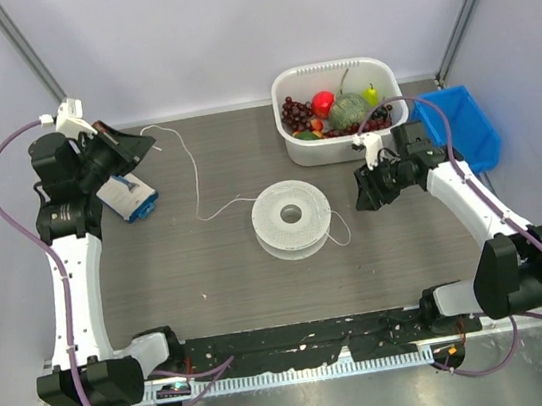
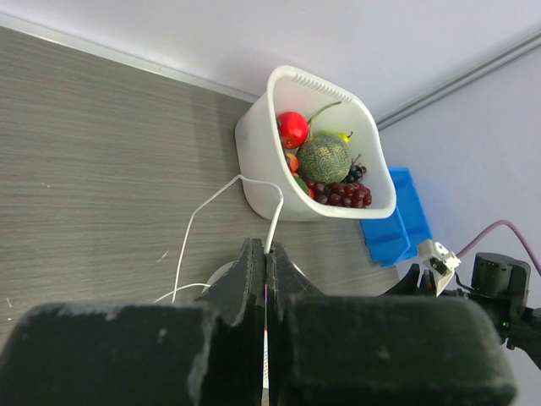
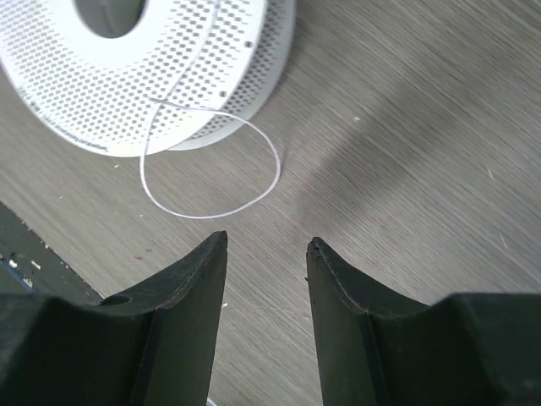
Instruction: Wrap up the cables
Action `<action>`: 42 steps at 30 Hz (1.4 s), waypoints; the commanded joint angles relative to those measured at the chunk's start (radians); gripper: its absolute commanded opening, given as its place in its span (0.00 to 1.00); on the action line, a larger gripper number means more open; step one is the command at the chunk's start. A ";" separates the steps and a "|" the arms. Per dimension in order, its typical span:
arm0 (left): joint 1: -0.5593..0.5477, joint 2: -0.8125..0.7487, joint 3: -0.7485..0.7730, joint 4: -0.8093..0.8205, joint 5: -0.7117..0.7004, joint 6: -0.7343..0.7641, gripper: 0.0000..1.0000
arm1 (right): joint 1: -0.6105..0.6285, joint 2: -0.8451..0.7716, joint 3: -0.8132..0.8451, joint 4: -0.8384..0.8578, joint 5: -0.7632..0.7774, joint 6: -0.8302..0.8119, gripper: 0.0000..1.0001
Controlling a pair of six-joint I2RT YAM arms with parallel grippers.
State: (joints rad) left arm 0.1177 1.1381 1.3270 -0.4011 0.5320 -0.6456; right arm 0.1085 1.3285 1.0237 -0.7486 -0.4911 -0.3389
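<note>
Thin white string-like cable (image 1: 193, 173): end pinched in left jaws. Right jaws spread, empty, near slack loop beside perforated white plastic spool (image 1: 291, 218). Advice: hold cord taut, wind evenly.

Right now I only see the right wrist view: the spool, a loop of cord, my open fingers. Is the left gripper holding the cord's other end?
Observer: Yes, the left gripper is shut on the cable, at the far left of the table.
Operator: How does it run from there?
Observer: It curves loosely across to the spool, not taut.
Operator: What lies beyond my right gripper?
Observer: A white tub of fruit, with a blue bin beside it.
</note>
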 commanded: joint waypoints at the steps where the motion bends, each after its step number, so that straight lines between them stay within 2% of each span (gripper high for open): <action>1: -0.006 -0.006 -0.005 0.031 0.009 0.012 0.00 | 0.003 -0.032 -0.020 0.097 -0.185 -0.176 0.48; 8: -0.009 -0.008 -0.006 0.034 0.014 0.015 0.00 | 0.045 -0.023 -0.027 0.156 -0.274 -0.291 0.48; 16: -0.016 -0.005 -0.018 0.048 0.014 0.004 0.00 | 0.210 0.001 -0.066 0.201 -0.211 -0.345 0.48; 27: -0.018 0.000 -0.020 0.051 0.014 0.006 0.00 | 0.250 0.069 -0.093 0.298 -0.165 -0.341 0.46; 37: -0.018 -0.003 -0.032 0.051 0.013 0.012 0.00 | 0.267 0.107 -0.108 0.390 -0.126 -0.304 0.38; 42: -0.018 -0.001 -0.028 0.051 0.011 0.014 0.00 | 0.275 0.121 -0.116 0.410 -0.093 -0.288 0.29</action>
State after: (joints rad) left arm 0.1040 1.1416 1.2957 -0.3939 0.5343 -0.6460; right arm 0.3740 1.4387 0.9138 -0.4007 -0.6106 -0.6449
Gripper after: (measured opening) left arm 0.013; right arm 0.325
